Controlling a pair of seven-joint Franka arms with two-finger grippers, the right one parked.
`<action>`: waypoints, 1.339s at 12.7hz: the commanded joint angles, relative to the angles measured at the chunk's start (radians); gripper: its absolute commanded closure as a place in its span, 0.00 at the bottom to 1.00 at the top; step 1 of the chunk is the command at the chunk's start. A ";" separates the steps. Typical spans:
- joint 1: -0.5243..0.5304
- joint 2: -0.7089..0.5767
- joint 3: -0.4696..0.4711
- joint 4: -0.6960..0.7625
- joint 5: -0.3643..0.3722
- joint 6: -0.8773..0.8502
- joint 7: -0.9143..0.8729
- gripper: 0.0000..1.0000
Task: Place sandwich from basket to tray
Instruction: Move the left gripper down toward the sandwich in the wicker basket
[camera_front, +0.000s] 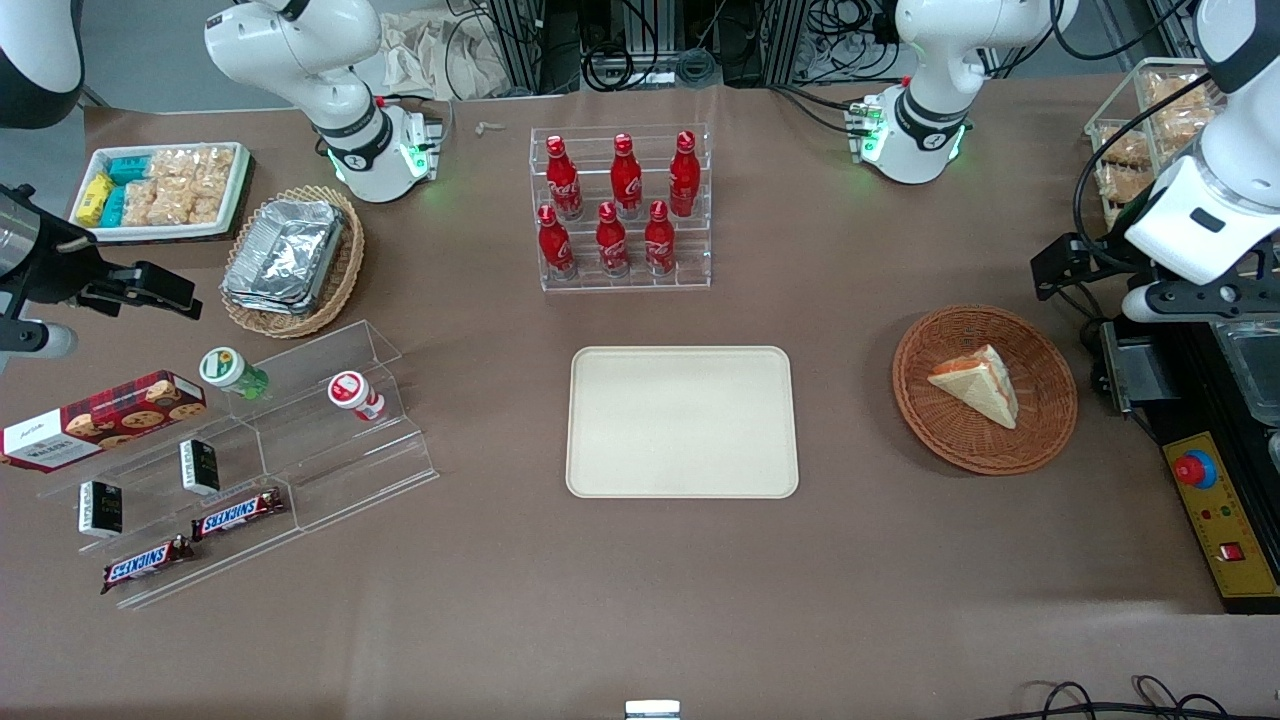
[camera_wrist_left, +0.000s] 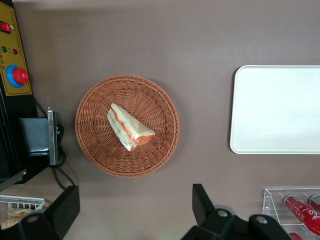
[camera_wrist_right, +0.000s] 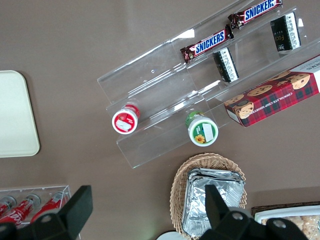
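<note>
The sandwich (camera_front: 978, 385), a white bread wedge with an orange-red and green stripe, lies in the reddish-brown wicker basket (camera_front: 920, 400) toward the working arm's end of the table. It also shows in the left wrist view (camera_wrist_left: 129, 127), in the middle of the basket (camera_wrist_left: 95, 145). The cream-beige tray (camera_front: 682, 420) lies flat and empty at the table's middle, beside the basket; its end shows in the left wrist view (camera_wrist_left: 277, 110). My left gripper (camera_front: 1062, 268) hangs above the table, a little farther from the front camera than the basket, apart from it. It (camera_wrist_left: 132, 207) is open and empty.
A clear rack of red bottles (camera_front: 622, 205) stands farther from the front camera than the tray. A yellow control box with a red button (camera_front: 1215, 510) sits at the working arm's table edge. Acrylic steps with snacks (camera_front: 250, 450) and a tan basket of foil trays (camera_front: 290, 255) lie toward the parked arm's end.
</note>
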 joint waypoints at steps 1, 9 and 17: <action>-0.007 0.008 0.002 0.027 0.012 -0.016 0.001 0.00; 0.071 -0.031 0.002 -0.042 -0.005 -0.022 -0.166 0.00; 0.092 -0.028 0.002 -0.238 -0.048 0.089 -0.413 0.00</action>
